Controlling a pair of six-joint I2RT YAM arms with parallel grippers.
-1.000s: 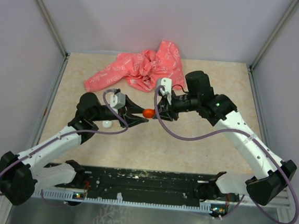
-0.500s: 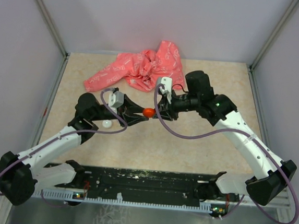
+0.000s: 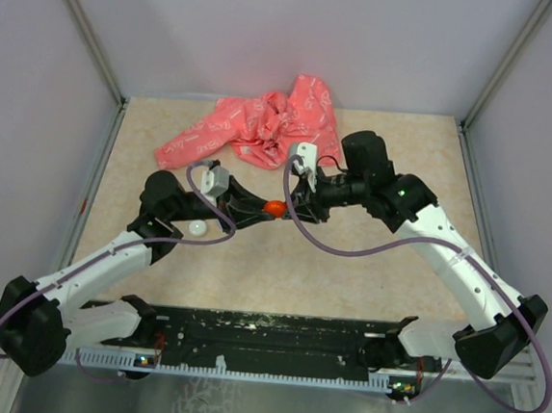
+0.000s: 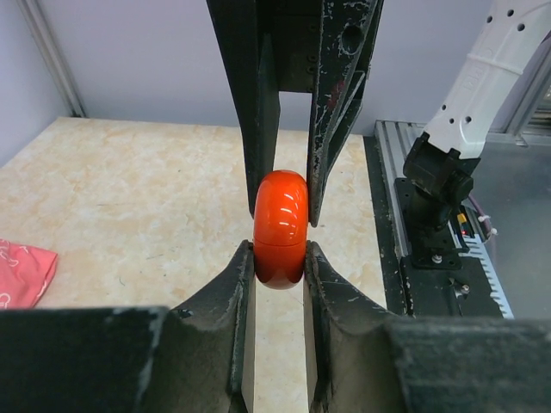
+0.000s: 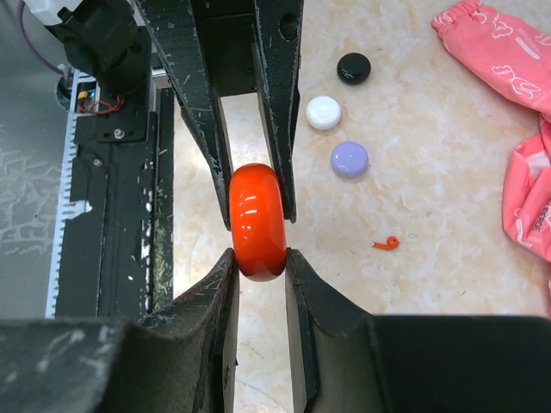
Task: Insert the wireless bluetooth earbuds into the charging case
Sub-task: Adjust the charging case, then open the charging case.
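The round red-orange charging case (image 3: 274, 207) hangs above the table, pinched from both sides. My left gripper (image 3: 262, 210) is shut on its left part. My right gripper (image 3: 288, 205) is shut on its right part. In the left wrist view the case (image 4: 280, 219) sits between my left gripper's tips (image 4: 278, 261), with the right gripper's fingers (image 4: 258, 129) clamping it from above. In the right wrist view the case (image 5: 256, 215) sits between my right gripper's tips (image 5: 258, 262). One tiny red earbud (image 5: 386, 244) lies on the table. The other earbud is not in view.
A white disc (image 5: 324, 113), a lavender disc (image 5: 349, 159) and a black disc (image 5: 354, 68) lie on the table near the left arm; the white disc (image 3: 198, 228) also shows from above. A crumpled pink printed cloth (image 3: 263, 128) lies at the back.
The left wrist has barely moved. The case is now held between both grippers in the same spot.
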